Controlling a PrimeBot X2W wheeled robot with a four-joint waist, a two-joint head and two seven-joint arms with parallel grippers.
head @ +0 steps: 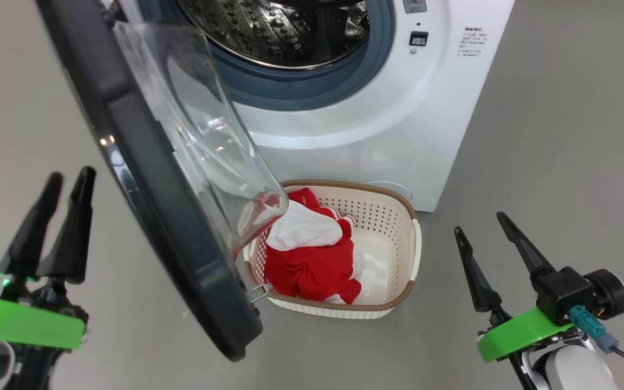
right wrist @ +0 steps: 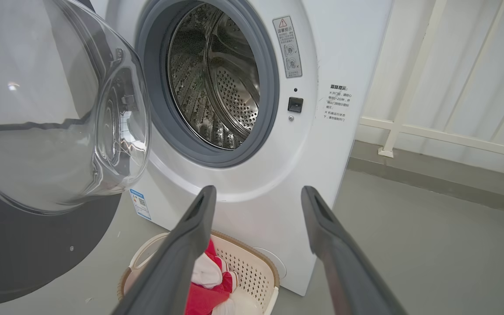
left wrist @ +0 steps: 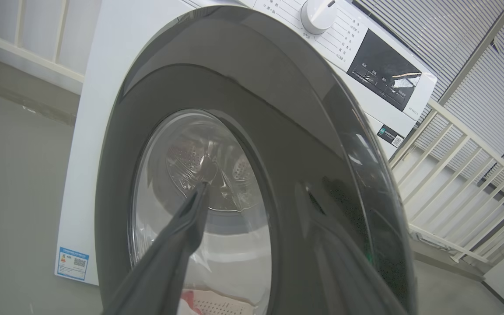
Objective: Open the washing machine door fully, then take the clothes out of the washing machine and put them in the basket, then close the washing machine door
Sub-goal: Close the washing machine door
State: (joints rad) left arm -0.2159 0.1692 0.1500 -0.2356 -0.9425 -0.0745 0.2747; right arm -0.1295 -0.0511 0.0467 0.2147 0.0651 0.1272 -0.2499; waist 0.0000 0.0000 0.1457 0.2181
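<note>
Red-and-white clothes (head: 312, 262) lie in the cream perforated basket (head: 377, 216) before the white washing machine (head: 398, 108), whose black-rimmed glass door (head: 171, 216) hangs open. Left gripper (head: 72, 173) is open, probably about to push it; right gripper (head: 480, 223) gapes empty.

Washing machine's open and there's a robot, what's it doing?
The robot is unloading the washing machine. The door stands open, the drum looks empty as far as it shows, and the red clothes lie in the basket in front of it. The left end effector, fingers apart, is at the door's outer side. The right end effector is open and holds nothing. The door is not yet closed.
</note>
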